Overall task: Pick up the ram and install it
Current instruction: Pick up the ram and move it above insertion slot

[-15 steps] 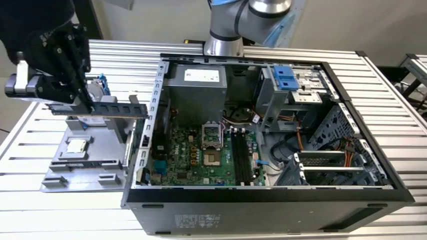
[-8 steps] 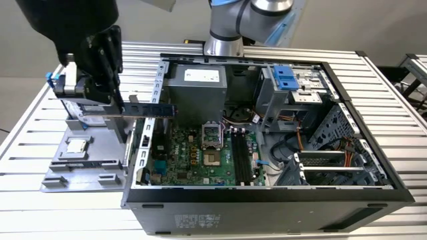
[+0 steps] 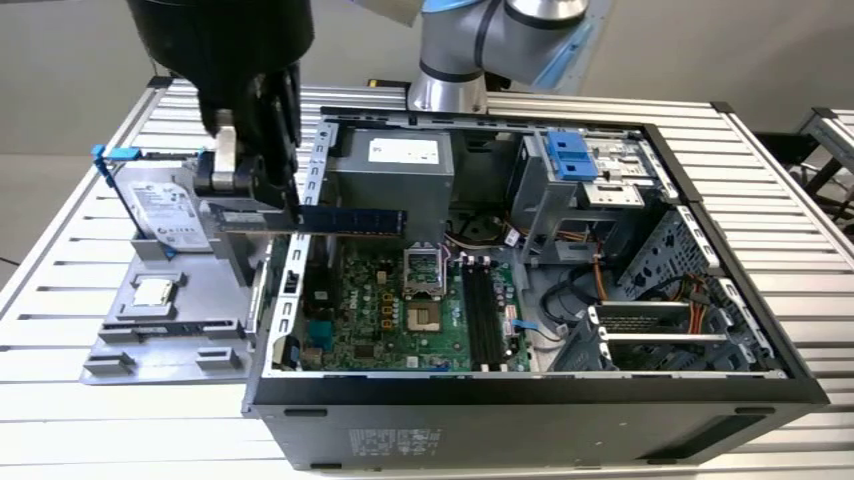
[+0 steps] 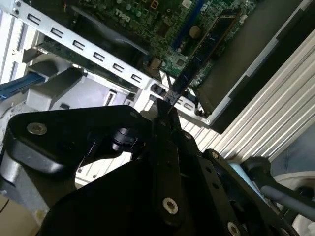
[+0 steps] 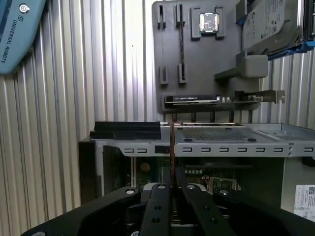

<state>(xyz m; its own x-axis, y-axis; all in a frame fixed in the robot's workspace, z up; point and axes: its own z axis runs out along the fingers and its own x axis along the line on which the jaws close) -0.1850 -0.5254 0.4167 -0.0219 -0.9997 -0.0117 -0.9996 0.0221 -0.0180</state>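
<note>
The black fingers (image 5: 158,209) pinch the middle of the long, thin bluish-green ram (image 3: 350,221) — it hangs level above the side wall of the open grey computer case (image 3: 534,395), standing on edge, probably because the black motherboard slots (image 3: 483,320) accept it so

Exterior view: high, well back from gripper (image 3: 251,208), looks down into whole open case (image 3: 534,415). First wrist view: rides close behind fingers, sights along clamped ram (image 5: 172,147), grey tray (image 5: 197,69) beyond fingertips. Second wrist view: equally close, opposite flank, angled at motherboard (image 4: 162,29) ahead. All three share ram and case rail (image 5: 221,147).
</note>
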